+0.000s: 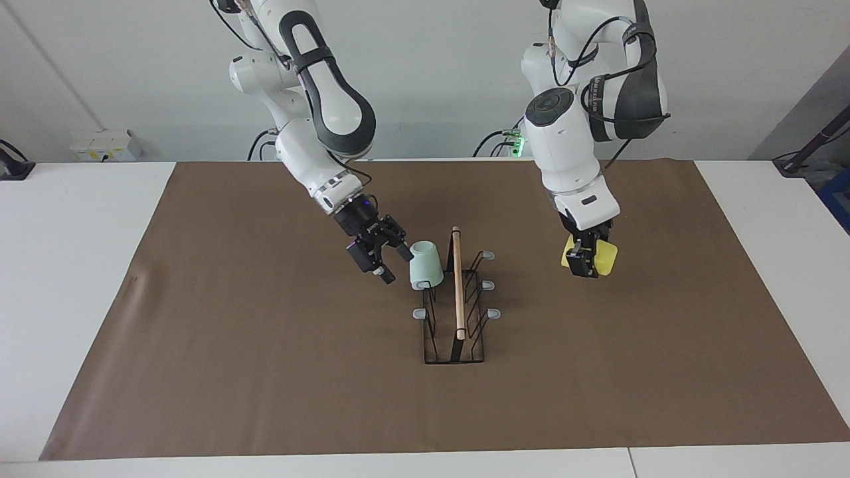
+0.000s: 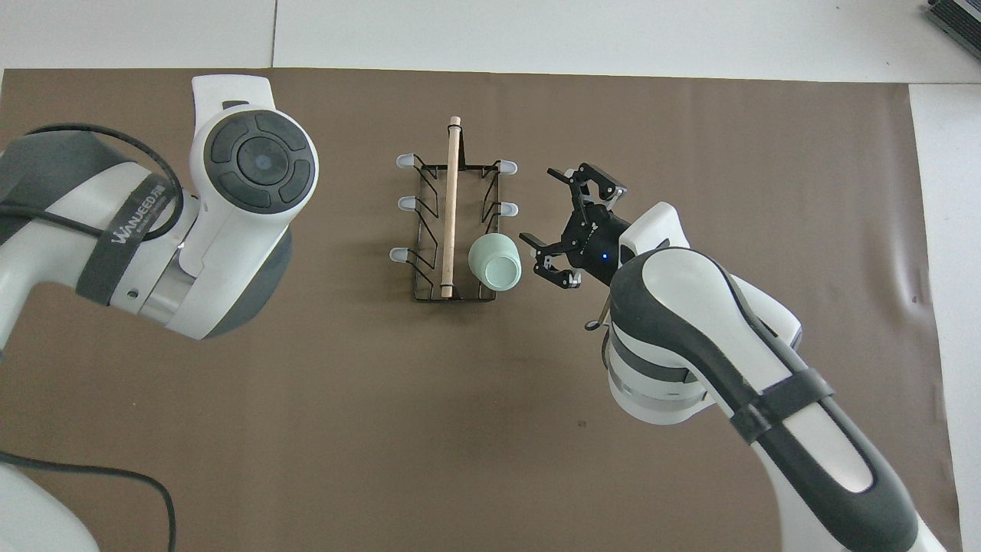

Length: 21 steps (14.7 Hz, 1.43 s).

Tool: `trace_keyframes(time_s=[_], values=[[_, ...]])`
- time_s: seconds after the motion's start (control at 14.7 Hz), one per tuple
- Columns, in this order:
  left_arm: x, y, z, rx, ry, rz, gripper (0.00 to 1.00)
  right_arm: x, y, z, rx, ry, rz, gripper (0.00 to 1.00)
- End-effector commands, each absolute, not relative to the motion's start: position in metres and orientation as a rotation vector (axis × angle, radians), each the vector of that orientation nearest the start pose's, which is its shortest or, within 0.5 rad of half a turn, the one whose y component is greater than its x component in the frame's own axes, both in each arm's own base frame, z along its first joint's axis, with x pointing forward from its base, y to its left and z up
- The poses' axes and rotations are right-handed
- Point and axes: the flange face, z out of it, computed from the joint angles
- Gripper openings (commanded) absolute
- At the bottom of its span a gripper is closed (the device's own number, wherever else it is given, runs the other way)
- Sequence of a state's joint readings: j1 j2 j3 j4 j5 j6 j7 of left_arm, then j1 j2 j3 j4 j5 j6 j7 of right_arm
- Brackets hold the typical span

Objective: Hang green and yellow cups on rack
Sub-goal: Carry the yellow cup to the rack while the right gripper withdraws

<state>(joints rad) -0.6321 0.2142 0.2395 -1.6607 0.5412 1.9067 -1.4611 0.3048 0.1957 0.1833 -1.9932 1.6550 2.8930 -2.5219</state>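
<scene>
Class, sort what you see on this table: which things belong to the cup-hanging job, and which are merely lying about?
Job:
green cup, upside down on a rack prong
yellow cup, in the left gripper
rack
right gripper, open beside the green cup

Lying about:
brown mat
white table

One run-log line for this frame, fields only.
green cup: hung on rack prong | right gripper: open, beside green cup | left gripper: shut on yellow cup | yellow: not yet hung
</scene>
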Motion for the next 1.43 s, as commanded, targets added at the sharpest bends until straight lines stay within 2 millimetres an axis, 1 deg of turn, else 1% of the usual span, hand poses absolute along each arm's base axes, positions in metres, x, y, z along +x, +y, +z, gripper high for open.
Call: trace_keyframes(time_s=[0.0,0.07,0.14,0.2,0.27,0.34,0.48,0.54,0.68,0.75,0.82,0.89,0.95,1.09,1.23,1.29,1.36], values=[[0.563,-0.234,0.502,-2.392,-1.200,-0.712,0.00,0.570,0.203,0.388,-1.910,-1.959,-1.434,1.00],[0.557,-0.242,0.502,-2.384,-1.203,-0.712,0.00,0.576,0.193,0.390,-1.861,-2.044,-1.411,1.00],[0.555,-0.245,0.500,-2.366,-1.212,-0.725,0.00,0.583,0.177,0.389,-1.813,-2.123,-1.376,1.00],[0.548,-0.254,0.497,-2.334,-1.219,-0.745,0.00,0.588,0.163,0.391,-1.759,-2.162,-1.341,1.00],[0.541,-0.262,0.495,-2.311,-1.232,-0.753,0.00,0.593,0.146,0.391,-1.698,-2.220,-1.271,1.00],[0.536,-0.272,0.491,-2.299,-1.227,-0.753,0.00,0.600,0.125,0.395,-1.658,-2.264,-1.192,1.00],[0.521,-0.295,0.485,-2.252,-1.258,-0.784,0.00,0.611,0.087,0.408,-1.628,-2.273,-1.012,1.00],[0.517,-0.307,0.477,-2.231,-1.266,-0.796,0.00,0.615,0.069,0.414,-1.634,-2.283,-0.928,1.00],[0.515,-0.313,0.482,-2.170,-1.323,-0.807,0.00,0.612,0.044,0.413,-1.664,-2.276,-0.805,1.00],[0.511,-0.324,0.476,-2.146,-1.334,-0.818,0.00,0.610,0.037,0.413,-1.659,-2.270,-0.779,1.00],[0.509,-0.331,0.468,-2.115,-1.324,-0.817,0.00,0.608,0.036,0.414,-1.658,-2.266,-0.751,1.00],[0.511,-0.338,0.467,-2.083,-1.322,-0.823,0.00,0.605,0.032,0.420,-1.680,-2.282,-0.693,1.00],[0.519,-0.349,0.469,-2.049,-1.327,-0.847,0.00,0.600,0.031,0.432,-1.728,-2.297,-0.595,1.00],[0.533,-0.369,0.463,-1.994,-1.335,-0.876,0.00,0.591,0.036,0.464,-1.844,-2.325,-0.391,1.00],[0.539,-0.376,0.455,-1.957,-1.299,-0.933,0.00,0.577,0.040,0.488,-1.945,-2.288,-0.266,1.00],[0.540,-0.376,0.454,-1.941,-1.276,-0.968,0.00,0.570,0.040,0.497,-1.995,-2.252,-0.227,1.00],[0.543,-0.376,0.450,-1.925,-1.262,-0.992,0.00,0.566,0.040,0.501,-2.040,-2.216,-0.195,1.00]])
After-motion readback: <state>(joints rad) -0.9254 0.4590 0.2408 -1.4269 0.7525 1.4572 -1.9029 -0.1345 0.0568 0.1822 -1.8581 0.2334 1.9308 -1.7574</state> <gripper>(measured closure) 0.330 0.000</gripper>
